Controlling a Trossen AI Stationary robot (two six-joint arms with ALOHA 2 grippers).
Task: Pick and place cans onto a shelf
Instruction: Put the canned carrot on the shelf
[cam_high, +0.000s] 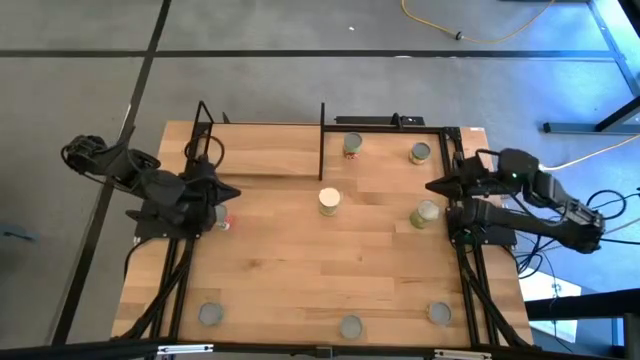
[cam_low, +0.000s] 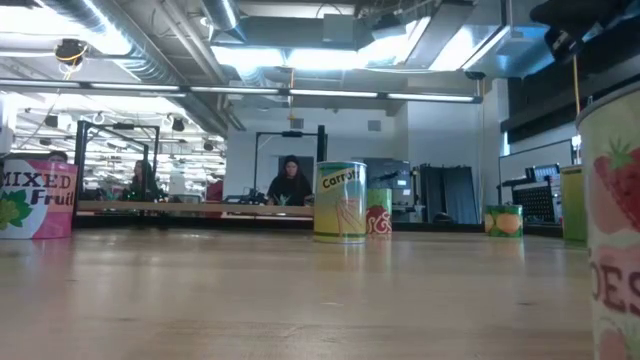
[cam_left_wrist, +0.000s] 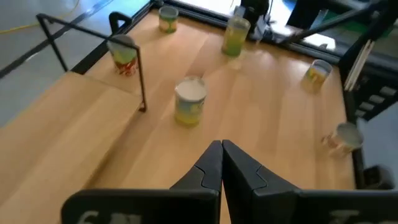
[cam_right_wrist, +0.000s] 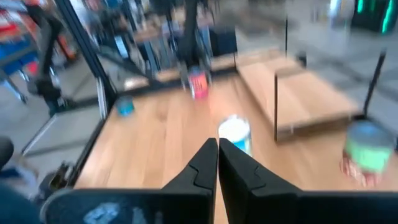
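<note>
Eight cans show in the high view, all upright on the worktop (cam_high: 300, 250), round tops up. Three stand in a row along the near edge: one left (cam_high: 209, 315), one middle (cam_high: 350, 326), one right (cam_high: 439, 313). A yellow-labelled can (cam_high: 329, 201) stands near the centre. Two stand at the far side, one (cam_high: 352, 145) just right of the shelf's rod and one (cam_high: 420, 153) nearer the right corner. A green one (cam_high: 425, 214) stands just beside the right tool. A red-labelled one (cam_high: 224, 220) shows partly under the left arm.

One shelf (cam_high: 260, 152) lies at the far left of the worktop, its long axis running left to right, with black rods at its ends; no can stands on it.

The left tool (cam_left_wrist: 221, 163) sits at the worktop's left edge with fingers pressed together, empty. The right tool (cam_right_wrist: 217, 160) sits at the right edge, likewise closed on nothing
</note>
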